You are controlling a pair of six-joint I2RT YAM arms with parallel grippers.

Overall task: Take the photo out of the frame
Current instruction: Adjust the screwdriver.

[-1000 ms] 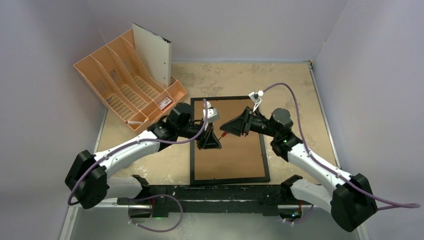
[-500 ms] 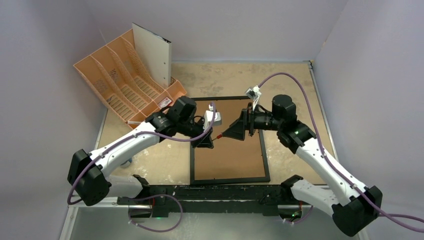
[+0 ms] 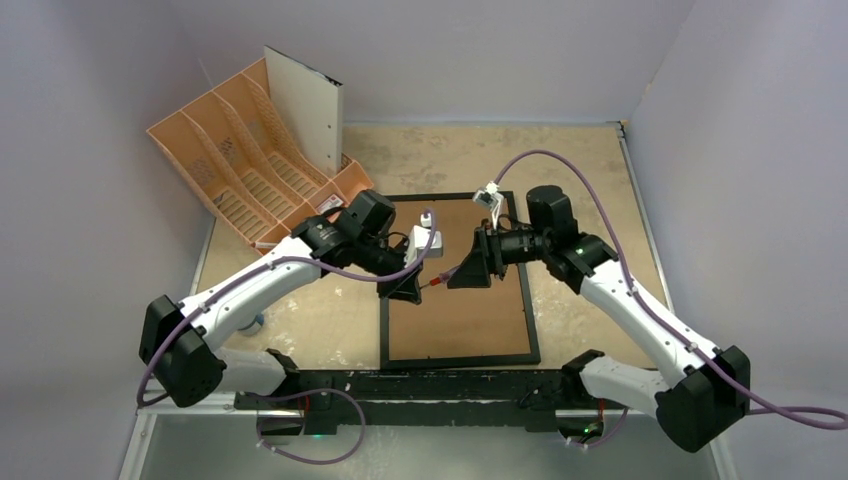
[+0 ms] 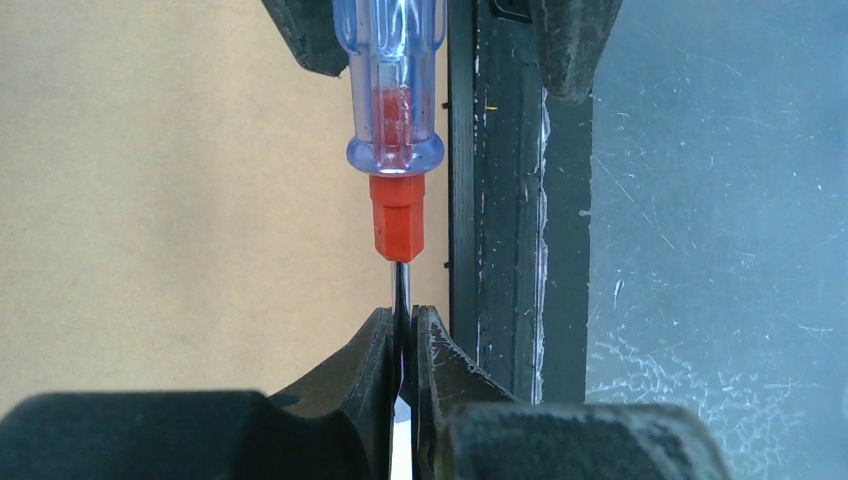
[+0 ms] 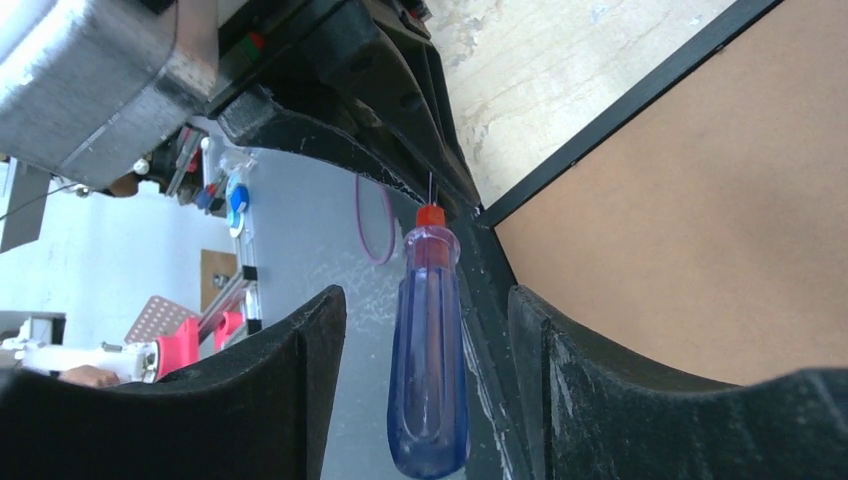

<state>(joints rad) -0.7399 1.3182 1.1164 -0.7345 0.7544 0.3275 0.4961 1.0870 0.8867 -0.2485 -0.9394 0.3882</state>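
— Where is the frame?
— It lies flat on the worktop, just past the arm bases and about mid-width. Its brown back is up, with a thin black border round it. The long axis runs 6 to 12 o'clock, and the short sides face near and far.
— And the photo?
— It's hidden from every view. Only the backing shows.
— What about the left claw?
— It's pinched tight on the thin metal shaft of a screwdriver, above the frame's left half near the 9 o'clock rail.
— Which way does the tool lie?
— Roughly 8 to 2 o'clock, over the board. The shaft is in the left claw, then comes a red collar, and the clear blue handle reaches toward the right claw.
— Is the right one gripping it?
— No. It's spread wide, with its fingers on either side of the handle and a gap on both sides.
— Anything farther off?
— At 10 o'clock, near the frame's far-left corner, there's an orange file organiser. A white sheet stands upright at its far end.
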